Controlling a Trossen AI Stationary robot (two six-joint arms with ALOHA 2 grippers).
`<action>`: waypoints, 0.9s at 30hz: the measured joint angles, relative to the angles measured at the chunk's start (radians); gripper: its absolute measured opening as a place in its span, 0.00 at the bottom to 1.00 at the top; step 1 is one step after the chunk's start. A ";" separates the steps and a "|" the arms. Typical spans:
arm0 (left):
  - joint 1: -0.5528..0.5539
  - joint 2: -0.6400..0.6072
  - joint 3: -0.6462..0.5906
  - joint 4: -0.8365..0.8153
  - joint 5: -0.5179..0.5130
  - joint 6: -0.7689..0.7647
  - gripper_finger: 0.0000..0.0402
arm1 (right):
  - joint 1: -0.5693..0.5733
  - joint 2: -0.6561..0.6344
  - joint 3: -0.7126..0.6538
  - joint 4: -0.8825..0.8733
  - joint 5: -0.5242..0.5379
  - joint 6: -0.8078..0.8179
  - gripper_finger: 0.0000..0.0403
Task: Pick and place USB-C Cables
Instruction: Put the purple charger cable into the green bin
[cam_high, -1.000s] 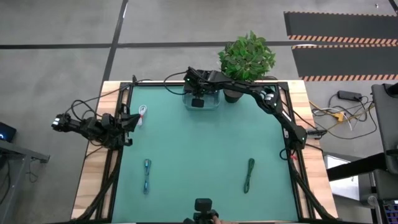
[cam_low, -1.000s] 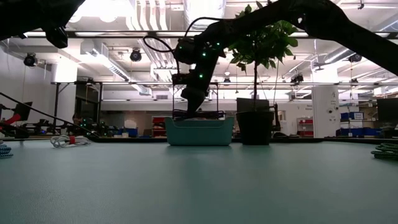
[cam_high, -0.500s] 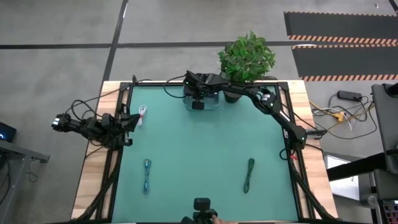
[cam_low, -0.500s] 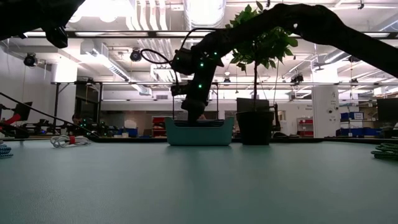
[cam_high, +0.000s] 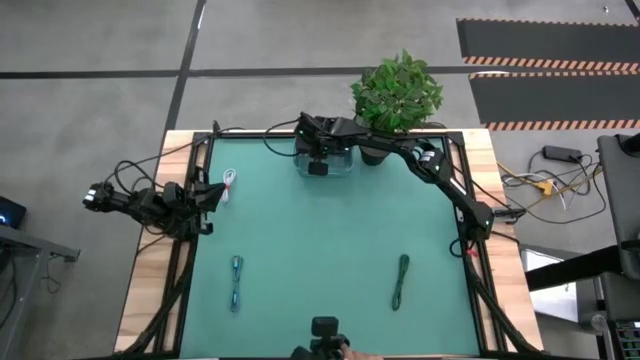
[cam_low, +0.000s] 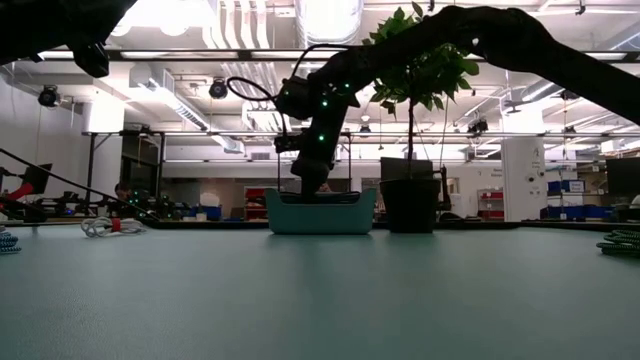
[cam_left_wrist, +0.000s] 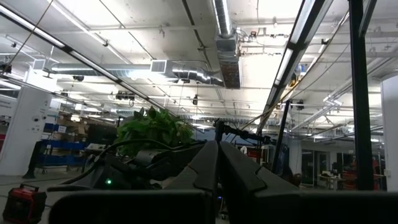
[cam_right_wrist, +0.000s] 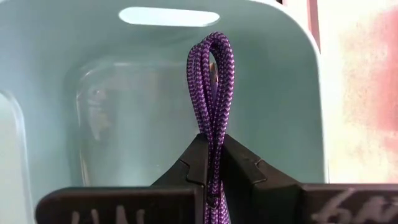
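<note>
My right gripper (cam_right_wrist: 211, 142) reaches down into the pale teal bin (cam_high: 325, 160) at the table's far edge and is shut on a purple braided cable bundle (cam_right_wrist: 212, 81). In the low view its fingers are hidden behind the bin's wall (cam_low: 320, 212). Three other bundles lie flat on the mat: white with red (cam_high: 231, 182) at far left, blue (cam_high: 237, 281) at near left, green (cam_high: 401, 280) at near right. My left gripper (cam_left_wrist: 217, 149) is shut and waits at the table's left edge (cam_high: 205, 195), touching nothing. My right gripper pinches the purple bundle between its two fingers (cam_right_wrist: 239, 163), coming from above and pointing down into the bin. The strands run along the fingers, and the looped end (cam_right_wrist: 214, 46) sticks out past the fingertips toward the bin's floor. Whether the loop touches the floor I cannot tell.
A potted plant (cam_high: 397, 90) stands right beside the bin, on its right. A black frame (cam_high: 470, 200) runs round the green mat. The mat's middle (cam_high: 320, 250) lies open between the bundles. Beyond the table the low view shows a workshop room.
My right gripper has gone down from above the bin's rim into the bin, taking the purple bundle with it, and has stayed still over the last half second. It has kept shut on the bundle throughout.
</note>
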 joint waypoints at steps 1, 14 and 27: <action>0.000 0.000 0.000 0.000 0.000 0.000 0.00 | 0.000 0.000 0.000 0.000 0.000 0.000 0.04; 0.000 0.000 0.000 0.000 0.000 0.000 0.00 | -0.003 0.000 -0.030 0.008 0.000 -0.004 0.04; 0.000 0.000 0.000 0.000 0.000 0.000 0.00 | -0.003 0.000 -0.047 0.032 0.000 -0.005 0.04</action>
